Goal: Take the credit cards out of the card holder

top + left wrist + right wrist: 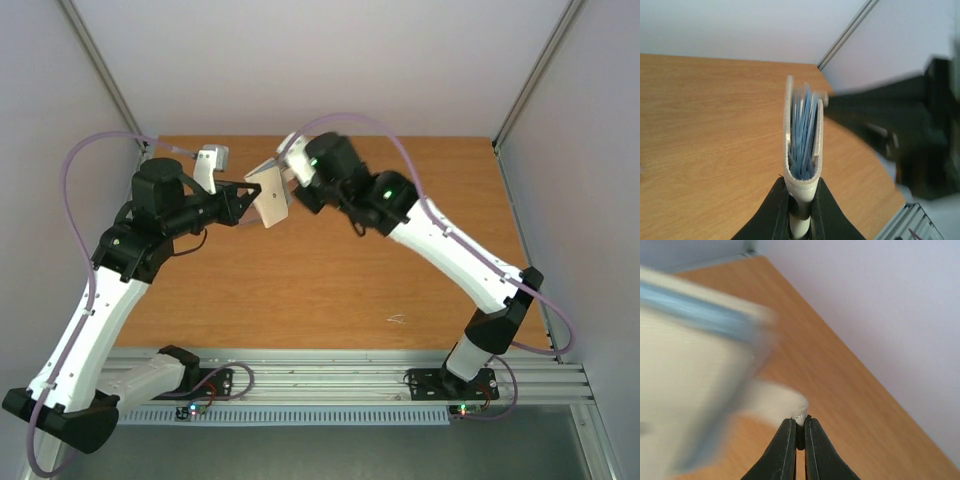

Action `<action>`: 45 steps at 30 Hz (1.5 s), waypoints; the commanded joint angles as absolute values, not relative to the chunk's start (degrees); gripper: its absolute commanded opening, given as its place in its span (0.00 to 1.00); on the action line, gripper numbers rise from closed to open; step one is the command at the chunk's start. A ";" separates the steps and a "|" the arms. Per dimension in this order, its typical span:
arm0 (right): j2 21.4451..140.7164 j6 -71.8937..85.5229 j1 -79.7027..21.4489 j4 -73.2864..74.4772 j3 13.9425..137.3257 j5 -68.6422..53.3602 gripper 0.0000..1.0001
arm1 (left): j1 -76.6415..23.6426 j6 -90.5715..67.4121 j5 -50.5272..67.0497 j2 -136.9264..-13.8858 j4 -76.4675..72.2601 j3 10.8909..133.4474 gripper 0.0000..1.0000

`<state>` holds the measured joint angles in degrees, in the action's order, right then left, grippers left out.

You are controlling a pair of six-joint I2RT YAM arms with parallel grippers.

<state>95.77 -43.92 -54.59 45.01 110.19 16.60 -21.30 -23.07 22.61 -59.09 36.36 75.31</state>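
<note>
Left gripper clamps the card holder at its fold, edge-up above the table's far middle, blue credit cards inside. Right gripper is pinched together on what looks like its pale strap. Opening step; next, let go of that strap.

In the right wrist view the card holder is a smeared pale slab with a blue streak, cut off by the left and bottom edges; only the pale strap nipped at the tips of the right end effector reads at all. In the left wrist view the right arm is a dark blur running off the right edge, and the blue layers inside the edge-on holder sit too close to count or to tell credit cards from lining.
</note>
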 commanded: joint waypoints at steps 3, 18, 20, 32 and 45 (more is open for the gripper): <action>88.50 -37.30 -38.51 52.66 108.84 -4.82 0.01 | -21.70 -17.04 26.12 -56.66 35.14 74.25 0.00; 79.18 -24.33 -31.56 42.83 97.86 -42.50 0.98 | -21.62 -6.96 36.11 -57.74 37.68 81.53 0.00; 78.03 -23.66 -32.49 39.82 93.93 -39.61 0.98 | -21.62 -8.39 38.90 -57.81 36.06 81.63 0.00; 77.27 -28.82 -32.57 40.34 90.17 -48.72 0.85 | -20.87 -15.66 49.45 -57.52 27.88 80.48 0.00; 86.57 -48.64 -32.25 74.27 110.48 -54.48 0.94 | -20.83 -14.65 50.76 -57.26 27.44 79.06 0.00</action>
